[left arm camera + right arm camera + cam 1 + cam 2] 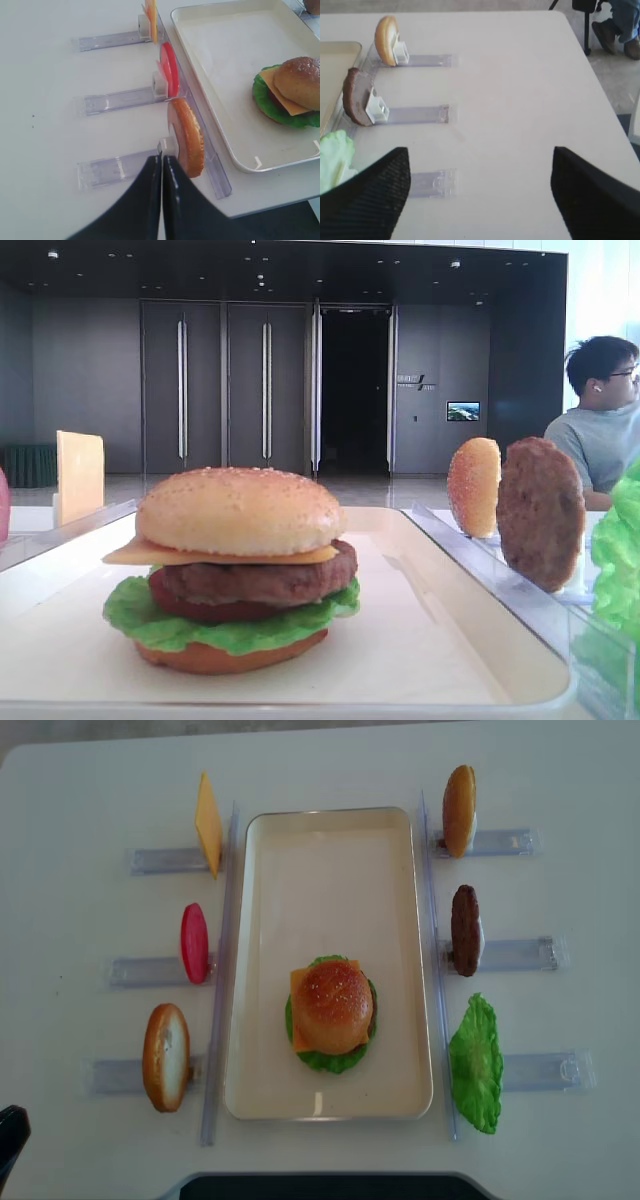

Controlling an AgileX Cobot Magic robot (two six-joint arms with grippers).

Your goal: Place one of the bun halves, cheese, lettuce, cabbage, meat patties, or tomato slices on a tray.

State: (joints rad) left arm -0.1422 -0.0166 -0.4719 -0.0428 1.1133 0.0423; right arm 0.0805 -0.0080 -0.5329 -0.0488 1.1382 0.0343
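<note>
One assembled burger sits on the tray (pixel 330 850), toward its near end: sesame bun top (pixel 333 1005) over a cheese slice (pixel 298 988), patty and tomato, lettuce (pixel 330 1060) and bun bottom beneath. Tray lies mid-tabletop (pixel 560 780), long axis running far edge to near edge. Left of tray, three clear holders carry upright pieces: spare cheese (pixel 208 823) toward the far edge, tomato slice (pixel 194 942) in the middle, bun half (pixel 166 1056) toward the near edge. Right of tray: bun (pixel 459 810) toward the far edge, meat patty (pixel 465 930) in the middle, lettuce leaf (pixel 476 1063) toward the near edge. Left hand (pixel 161 172): fingers pressed together, nothing between them, tips just beside the near-left bun half's holder. Right hand (pixel 480 165): fingers spread wide, holding nothing, above bare tabletop just right of the lettuce holder.
</note>
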